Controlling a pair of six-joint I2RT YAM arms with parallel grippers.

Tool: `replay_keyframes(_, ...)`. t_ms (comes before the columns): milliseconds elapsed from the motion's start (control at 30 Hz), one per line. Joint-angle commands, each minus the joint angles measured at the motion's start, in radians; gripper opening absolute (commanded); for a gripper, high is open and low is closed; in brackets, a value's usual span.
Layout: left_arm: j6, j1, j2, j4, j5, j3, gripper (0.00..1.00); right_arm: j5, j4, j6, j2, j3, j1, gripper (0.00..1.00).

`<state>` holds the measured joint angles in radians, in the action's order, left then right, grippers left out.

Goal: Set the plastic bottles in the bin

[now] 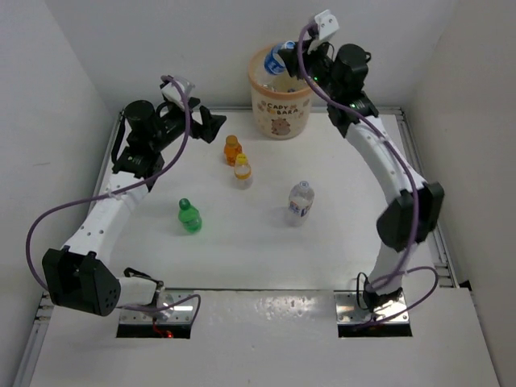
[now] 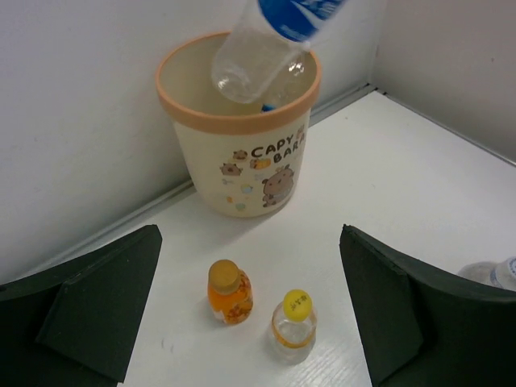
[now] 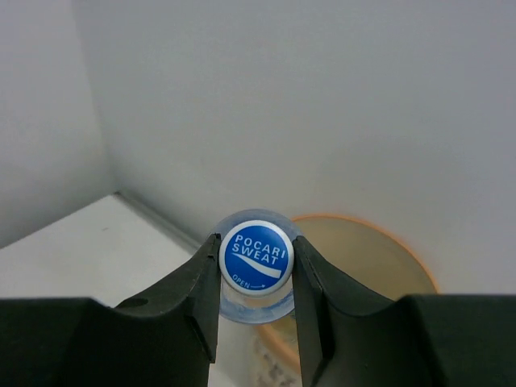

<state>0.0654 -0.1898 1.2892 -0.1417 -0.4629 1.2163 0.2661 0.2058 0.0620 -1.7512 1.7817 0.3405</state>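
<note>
Four on table: orange bottle (image 1: pixel 232 150), yellow-capped bottle (image 1: pixel 242 171), green bottle (image 1: pixel 189 216), clear bottle (image 1: pixel 300 201).
Right gripper (image 3: pixel 256 260): pinching blue-capped bottle (image 2: pixel 258 56) at the cap, base over bin (image 1: pixel 278 109) mouth, ready to drop.
Left gripper (image 2: pixel 250 242): spread wide, facing the orange and yellow-capped pair.

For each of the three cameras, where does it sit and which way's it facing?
Top external: above, behind the bases, looking down at the table; both arms show.
Left wrist: on left arm, facing the bin; open fingers show.
Right wrist: above the bin, looking toward the wall; fingers pinch the bottle.
All share bin and bottle.
</note>
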Motion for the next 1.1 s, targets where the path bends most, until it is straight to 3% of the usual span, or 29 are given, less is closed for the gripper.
replay_keyframes(0,0.025,0.020,-0.033,-0.025,0.004,-0.026,1.00,-0.139,0.184,0.007,-0.134,0.209,-0.041,0.00)
replay_keyframes(233,0.025,0.029,-0.024,-0.012,-0.051,-0.035,1.00,-0.185,0.276,-0.054,-0.370,0.344,-0.078,0.04)
replay_keyframes(267,0.014,0.029,-0.024,-0.012,-0.075,-0.035,1.00,-0.183,0.283,-0.056,-0.395,0.344,-0.080,0.11)
replay_keyframes(300,0.004,0.018,-0.012,0.016,-0.113,-0.026,1.00,-0.192,0.284,-0.048,-0.409,0.344,-0.083,0.36)
replay_keyframes(400,-0.074,-0.038,0.015,0.054,-0.199,-0.017,1.00,-0.200,0.254,0.022,-0.403,0.343,-0.098,0.85)
replay_keyframes(433,-0.088,-0.055,0.024,0.065,-0.213,-0.017,1.00,-0.196,0.235,0.038,-0.383,0.331,-0.100,0.89)
replay_keyframes(567,-0.145,-0.158,0.082,0.076,-0.227,-0.029,1.00,-0.160,0.162,0.133,-0.271,0.265,-0.119,0.96)
replay_keyframes(700,-0.165,-0.273,0.175,0.065,-0.295,-0.003,1.00,-0.082,0.103,0.194,-0.017,0.115,-0.159,0.96)
replay_keyframes(800,-0.202,-0.321,0.225,0.065,-0.344,-0.003,1.00,-0.032,0.002,0.223,0.074,-0.002,-0.210,0.96)
replay_keyframes(933,-0.201,-0.376,0.317,0.033,-0.465,0.009,1.00,0.047,-0.086,0.219,0.318,-0.207,-0.290,0.96)
replay_keyframes(1067,-0.229,-0.439,0.370,0.024,-0.474,0.041,1.00,0.084,-0.199,0.225,0.461,-0.370,-0.331,0.96)
